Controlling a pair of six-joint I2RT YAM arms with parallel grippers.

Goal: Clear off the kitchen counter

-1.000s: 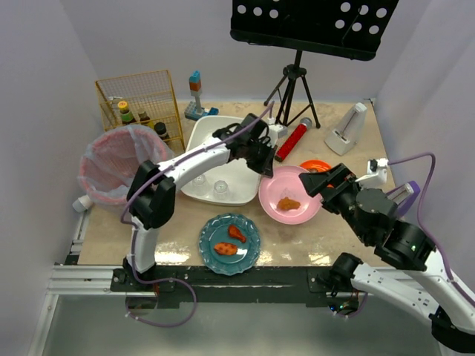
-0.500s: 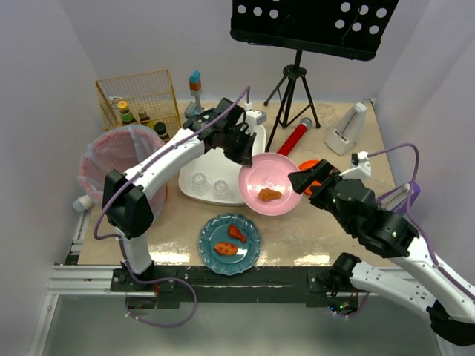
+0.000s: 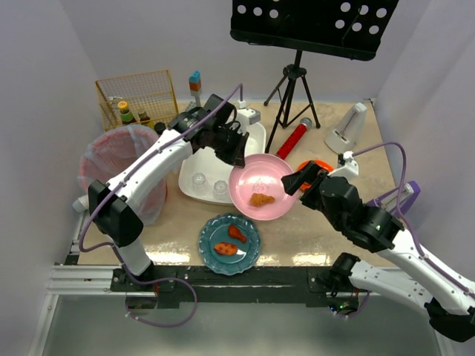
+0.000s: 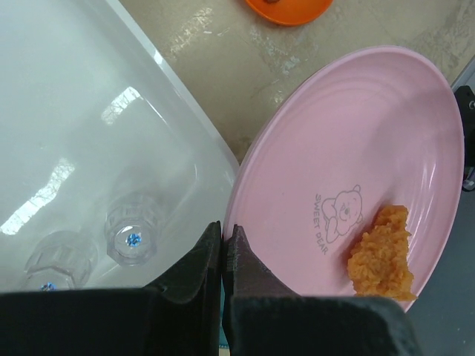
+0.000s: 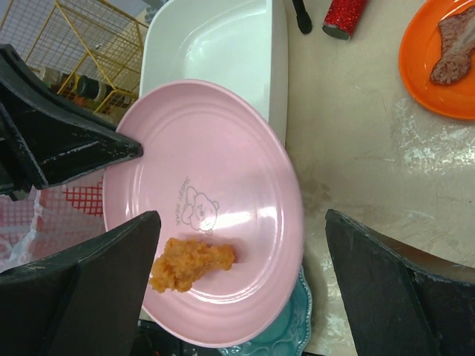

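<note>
My left gripper [image 3: 236, 157] is shut on the rim of a pink plate [image 3: 260, 185] and holds it tilted above the beige kitchen counter [image 3: 312, 230], next to the white tub [image 3: 215, 159]. A fried chicken piece [image 3: 260, 199] lies on the plate. In the left wrist view the gripper [image 4: 223, 233] pinches the plate [image 4: 356, 170] edge, with the chicken [image 4: 382, 256] at its lower right. My right gripper [image 3: 293, 182] is open and empty at the plate's right side. In the right wrist view the gripper [image 5: 241, 216] hangs over the plate [image 5: 215, 170] and chicken [image 5: 189, 263].
A teal plate [image 3: 229, 243] with two food pieces sits near the front edge. An orange plate [image 3: 315, 165] with meat and a red microphone [image 3: 293, 139] lie behind. The tub holds clear glasses [image 4: 130, 237]. A pink-lined bin [image 3: 119, 167] and wire basket [image 3: 141, 96] stand at left.
My left gripper has carried the pink plate with the chicken up and to the left, over the tub's edge. My right arm has followed leftward, still open.
</note>
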